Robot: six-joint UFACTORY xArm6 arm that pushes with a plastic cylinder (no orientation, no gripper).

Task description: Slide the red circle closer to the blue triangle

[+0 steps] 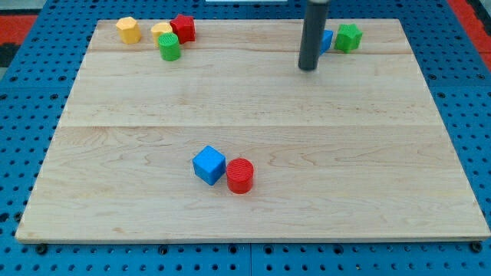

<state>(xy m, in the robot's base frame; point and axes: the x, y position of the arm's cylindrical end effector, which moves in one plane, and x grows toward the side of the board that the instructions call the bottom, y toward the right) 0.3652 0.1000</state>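
The red circle [240, 175] lies low in the middle of the wooden board [253, 107], touching a blue cube [209, 165] on its left. A blue block [327, 40], likely the blue triangle, sits near the view's top right, mostly hidden behind my rod. My tip [308, 68] is at the view's top, right of centre, just left of and below that blue block, and far above and right of the red circle.
A green block [348, 37] sits right of the hidden blue block. At the top left are a yellow block [129, 30], another yellow block [161, 31], a green cylinder [169, 47] and a red block [183, 28]. Blue pegboard surrounds the board.
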